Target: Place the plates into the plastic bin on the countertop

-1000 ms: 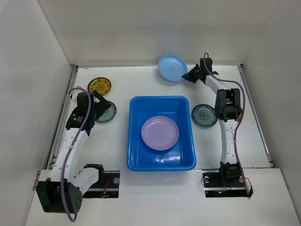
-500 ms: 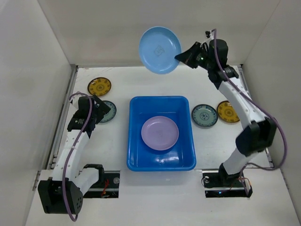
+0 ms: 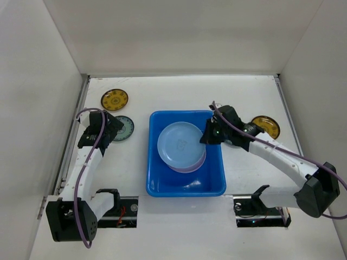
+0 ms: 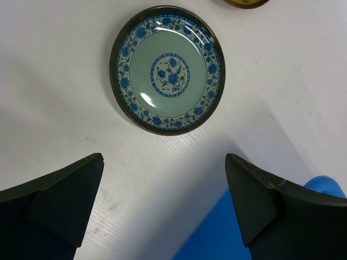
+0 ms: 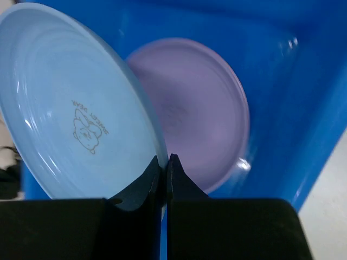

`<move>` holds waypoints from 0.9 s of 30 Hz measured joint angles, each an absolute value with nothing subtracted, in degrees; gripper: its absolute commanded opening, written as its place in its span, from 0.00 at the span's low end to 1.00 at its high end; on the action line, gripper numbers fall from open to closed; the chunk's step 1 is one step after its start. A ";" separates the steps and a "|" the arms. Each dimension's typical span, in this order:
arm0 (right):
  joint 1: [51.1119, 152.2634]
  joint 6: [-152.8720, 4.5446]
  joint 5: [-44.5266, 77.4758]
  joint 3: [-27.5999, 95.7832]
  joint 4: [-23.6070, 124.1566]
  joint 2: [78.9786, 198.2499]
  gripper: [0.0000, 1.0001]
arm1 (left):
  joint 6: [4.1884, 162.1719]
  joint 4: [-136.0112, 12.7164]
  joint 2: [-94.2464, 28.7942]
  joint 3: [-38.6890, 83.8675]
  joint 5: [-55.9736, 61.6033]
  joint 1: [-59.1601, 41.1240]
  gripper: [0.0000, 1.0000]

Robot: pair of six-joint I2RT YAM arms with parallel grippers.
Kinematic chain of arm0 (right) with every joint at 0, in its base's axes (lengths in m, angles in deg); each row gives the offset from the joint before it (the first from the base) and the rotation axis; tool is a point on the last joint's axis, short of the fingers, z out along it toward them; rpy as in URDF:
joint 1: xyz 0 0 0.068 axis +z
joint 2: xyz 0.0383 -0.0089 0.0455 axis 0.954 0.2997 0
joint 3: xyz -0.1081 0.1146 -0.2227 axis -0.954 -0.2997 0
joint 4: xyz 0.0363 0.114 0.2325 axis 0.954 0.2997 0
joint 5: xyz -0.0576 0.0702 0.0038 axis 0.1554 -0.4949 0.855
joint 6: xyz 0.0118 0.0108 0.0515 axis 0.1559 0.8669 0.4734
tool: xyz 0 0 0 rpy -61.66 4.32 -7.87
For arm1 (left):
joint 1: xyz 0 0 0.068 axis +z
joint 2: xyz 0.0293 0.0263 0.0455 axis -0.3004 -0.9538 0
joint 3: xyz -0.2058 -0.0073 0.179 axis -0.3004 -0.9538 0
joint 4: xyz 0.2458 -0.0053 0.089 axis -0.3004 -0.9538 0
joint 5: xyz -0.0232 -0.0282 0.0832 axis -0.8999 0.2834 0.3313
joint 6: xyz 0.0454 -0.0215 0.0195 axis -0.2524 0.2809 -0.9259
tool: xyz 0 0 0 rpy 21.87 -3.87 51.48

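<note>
white countertop (image 3: pixel 244 97), walled on three sides. light blue plate (image 5: pixel 70 108) is inside the plastic bin (image 3: pixel 157 187), held over the lilac plate (image 5: pixel 200 119) and not yet lying on it. right gripper (image 5: pixel 164 160) is pinched tight on its right-hand rim. plate is round (no long axis to speak of), printed face up, tilted, free edge toward the bin's left wall. we judge: level it and lower it close over the lilac one before letting go, fingers kept off the bin's right wall. left gripper (image 4: pixel 162 173) is spread wide, empty, just short of the grey-teal plate (image 4: pixel 168 70) outside the bin.
</note>
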State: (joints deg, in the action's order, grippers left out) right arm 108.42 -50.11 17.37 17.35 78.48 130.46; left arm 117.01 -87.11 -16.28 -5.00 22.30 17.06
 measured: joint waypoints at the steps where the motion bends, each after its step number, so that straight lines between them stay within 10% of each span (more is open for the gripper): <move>1: 108.94 -50.30 18.49 16.32 79.68 130.09 0.04 | 117.23 -87.02 -16.17 -5.09 22.37 17.21 0.95; 10: 110.38 -53.25 27.06 14.51 82.61 128.19 0.17 | 120.51 -85.99 -14.79 -9.90 22.63 17.47 0.95; 19: 112.99 -55.83 30.42 13.88 83.35 128.43 0.76 | 123.74 -82.38 -15.49 -13.29 22.54 17.62 0.94; 27: 114.25 -56.82 31.34 14.79 84.64 122.13 0.89 | 127.15 -78.06 -17.46 -15.10 22.47 18.34 0.86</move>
